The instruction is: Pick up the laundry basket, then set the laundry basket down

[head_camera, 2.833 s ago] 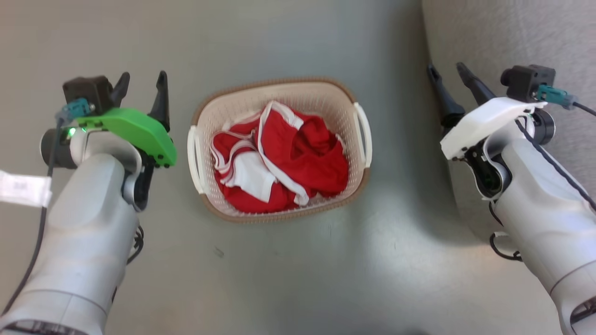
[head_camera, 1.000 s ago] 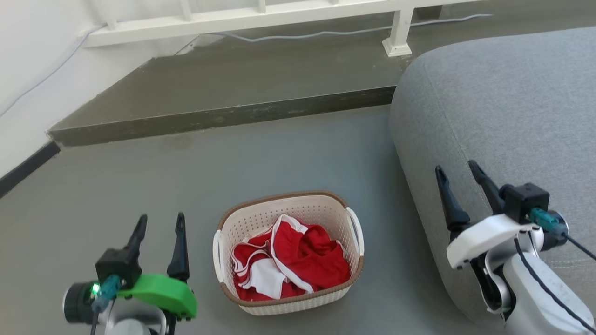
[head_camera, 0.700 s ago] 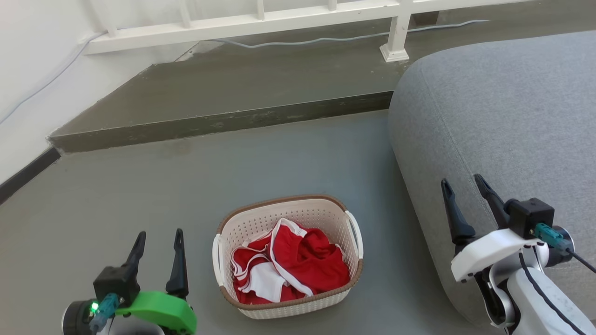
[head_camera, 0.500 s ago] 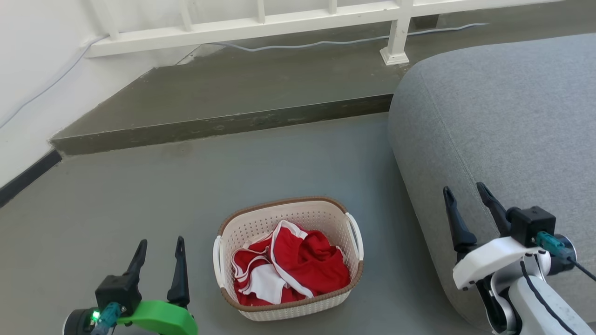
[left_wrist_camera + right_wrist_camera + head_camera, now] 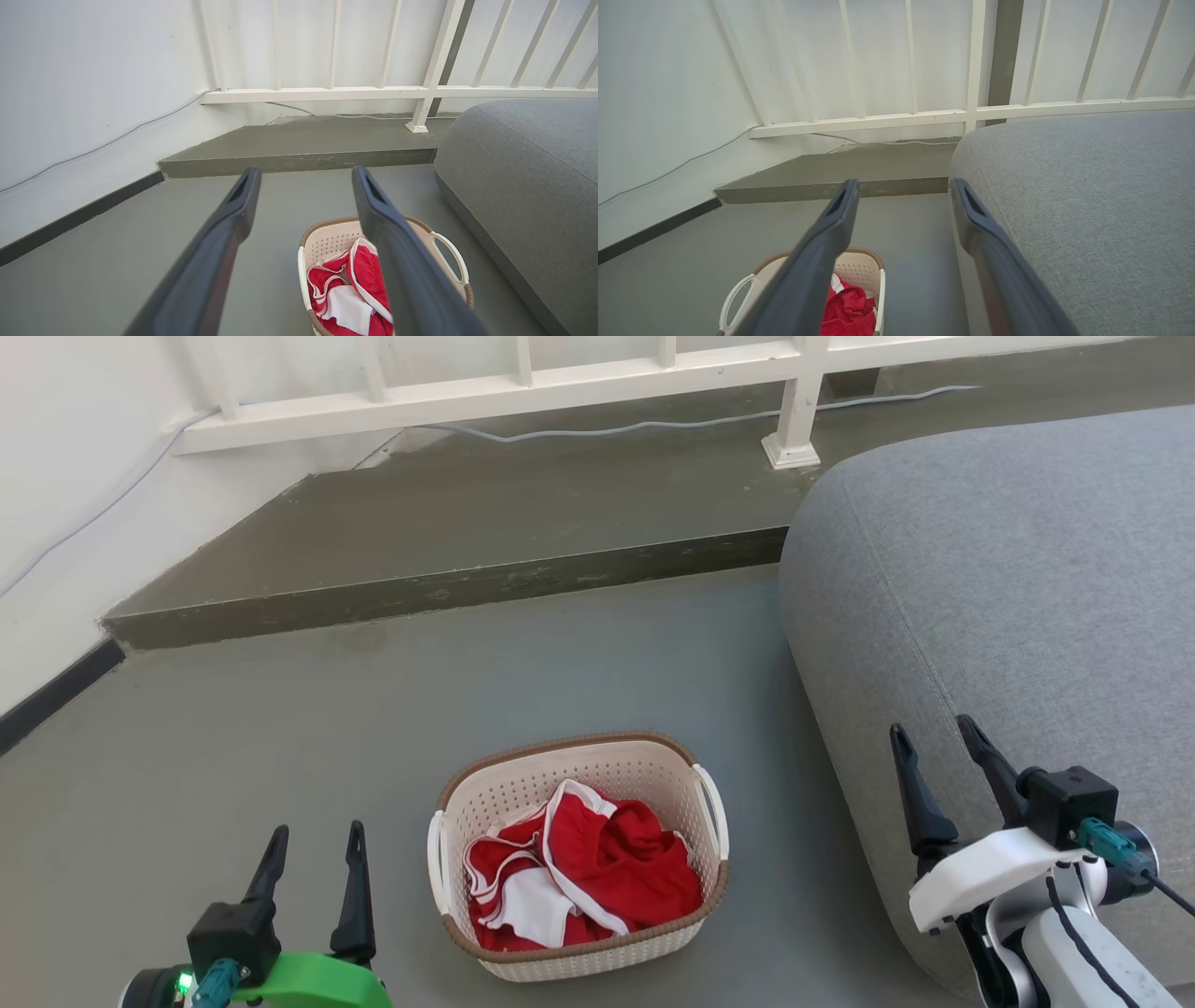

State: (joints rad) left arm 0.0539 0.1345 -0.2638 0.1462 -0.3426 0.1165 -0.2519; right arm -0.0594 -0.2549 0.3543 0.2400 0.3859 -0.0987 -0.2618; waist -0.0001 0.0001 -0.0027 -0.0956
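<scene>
The laundry basket [image 5: 597, 952] stands on the grey floor at the bottom centre of the head view, cream and perforated, with a brown rim and two white side handles. Red and white clothes [image 5: 583, 873] lie inside it. My left gripper [image 5: 316, 845] is open at the lower left, well to the left of the basket and apart from it. At the lower right my right gripper [image 5: 934, 744] is open too, raised in front of the grey sofa. The left wrist view has the basket [image 5: 327, 238] low between the fingers [image 5: 233, 210]. In the right wrist view the basket [image 5: 864, 268] sits at the bottom.
A large grey sofa [image 5: 1008, 579] fills the right side, close to the basket's right handle. A raised concrete step [image 5: 448, 588] runs across behind the basket. Beyond it stand a white railing [image 5: 523, 387] and a white wall [image 5: 75, 476], with a cable on the step.
The head camera has lifted from a close top-down look at the basket to a wider, farther view. Both grippers stay open and away from the basket, which rests on the floor throughout.
</scene>
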